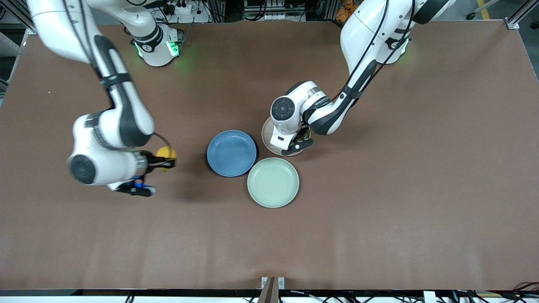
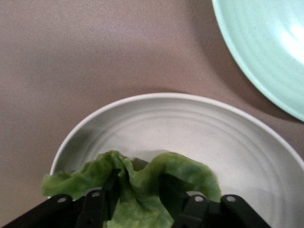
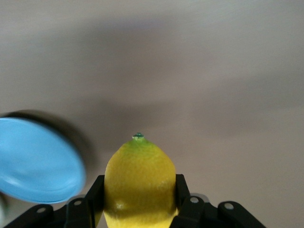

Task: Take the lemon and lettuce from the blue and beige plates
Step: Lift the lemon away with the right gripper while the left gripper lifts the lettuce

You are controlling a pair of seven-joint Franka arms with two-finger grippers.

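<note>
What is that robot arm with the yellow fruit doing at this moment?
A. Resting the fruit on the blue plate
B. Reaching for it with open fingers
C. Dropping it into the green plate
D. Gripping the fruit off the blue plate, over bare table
D: the right gripper is clamped on the lemon over bare table, beside the blue plate, which holds nothing.

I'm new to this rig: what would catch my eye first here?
The right pincer grips a bright yellow lemon above bare table, beside the blue plate. The left pincer pinches the green lettuce over the beige plate, next to a mint-green plate.
</note>
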